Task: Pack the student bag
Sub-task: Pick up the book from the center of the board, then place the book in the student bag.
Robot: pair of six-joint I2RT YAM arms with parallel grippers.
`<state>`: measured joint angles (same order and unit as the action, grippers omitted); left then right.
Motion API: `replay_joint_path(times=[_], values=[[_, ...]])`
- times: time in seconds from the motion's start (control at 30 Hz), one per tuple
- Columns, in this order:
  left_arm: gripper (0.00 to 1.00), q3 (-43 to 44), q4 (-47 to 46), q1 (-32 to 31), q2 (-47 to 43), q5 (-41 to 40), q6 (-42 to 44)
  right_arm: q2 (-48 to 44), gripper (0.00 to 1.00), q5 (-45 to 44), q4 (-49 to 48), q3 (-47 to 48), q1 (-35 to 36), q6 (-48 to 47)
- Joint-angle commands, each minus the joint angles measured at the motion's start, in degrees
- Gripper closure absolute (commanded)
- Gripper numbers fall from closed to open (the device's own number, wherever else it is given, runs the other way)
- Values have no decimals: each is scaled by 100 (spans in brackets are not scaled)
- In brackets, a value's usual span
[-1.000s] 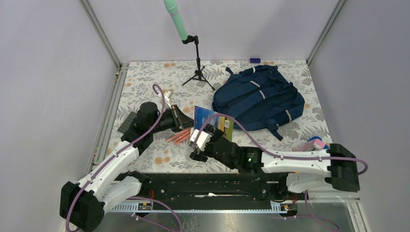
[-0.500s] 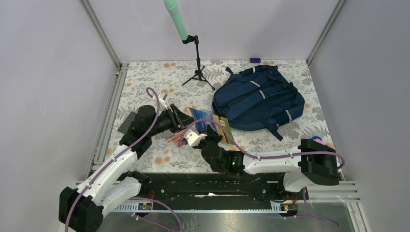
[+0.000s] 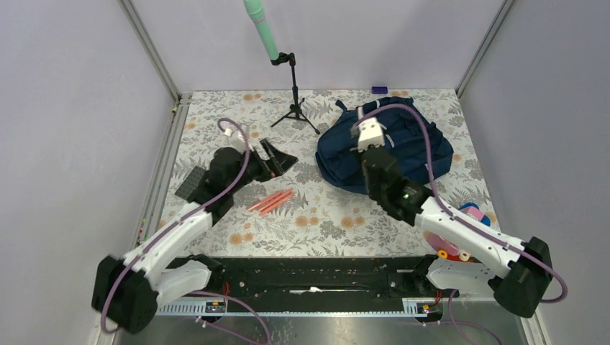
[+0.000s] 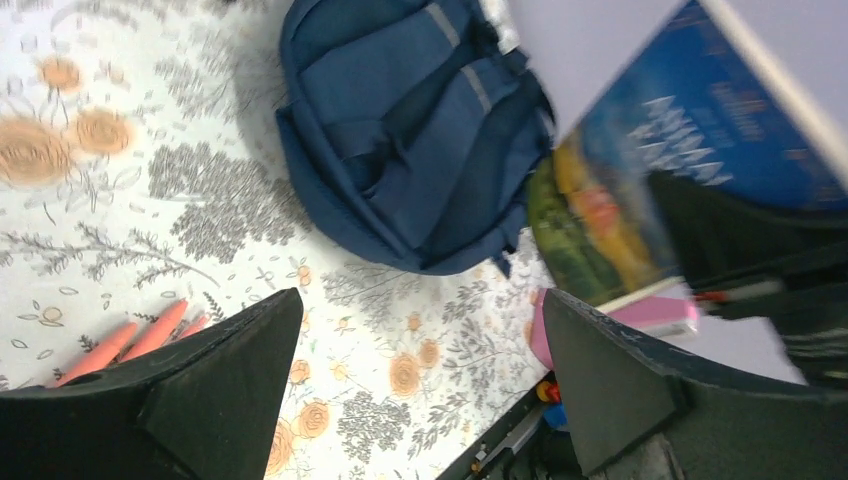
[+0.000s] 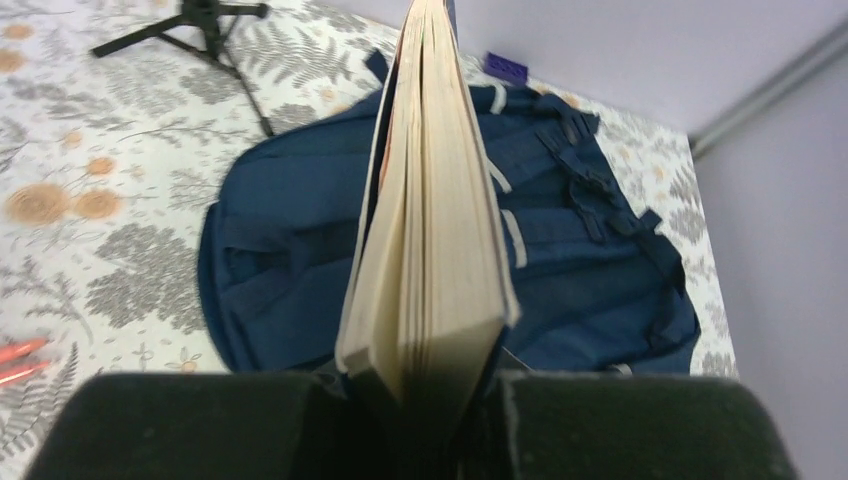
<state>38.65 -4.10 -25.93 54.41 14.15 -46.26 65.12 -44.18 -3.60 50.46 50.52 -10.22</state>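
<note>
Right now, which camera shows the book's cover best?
Left wrist: the book shows its blue cover there, though blurred. Right wrist shows only its page edges, end-on. From above I can't make it out.

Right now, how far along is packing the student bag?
Done: nothing visibly packed; the student bag lies flat. In hand: right gripper clamps a book on edge over it; left gripper open, empty. Left: book into bag, then likely the orange pens.
</note>
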Motion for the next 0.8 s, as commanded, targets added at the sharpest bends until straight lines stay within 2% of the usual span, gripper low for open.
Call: replay_joint_path(times=[0.0, 0.17, 0.4, 0.57, 0.63, 0.77], values=[[8, 131, -807, -291, 1124, -460, -300, -315, 100, 812, 917, 318, -868, 967], [8, 602, -1560, -565, 2491, -320, -756, -737, 100, 1604, 1376, 156, -1714, 1719], [6, 1405, -2241, -752, 4344, -81, -1235, -1585, 100, 2117, 1771, -239, -1835, 1961], [6, 2339, -1248, -867, 5177, -289, -604, -2046, 100, 2499, 2190, -337, -1835, 1924], [7, 2374, -1199, -868, 5333, -338, -589, -2166, 100, 2604, 2276, -379, -1838, 1883], [18, 2412, -1348, -874, 5515, -270, -605, -2330, 100, 2965, 2317, -498, -1835, 1661]])
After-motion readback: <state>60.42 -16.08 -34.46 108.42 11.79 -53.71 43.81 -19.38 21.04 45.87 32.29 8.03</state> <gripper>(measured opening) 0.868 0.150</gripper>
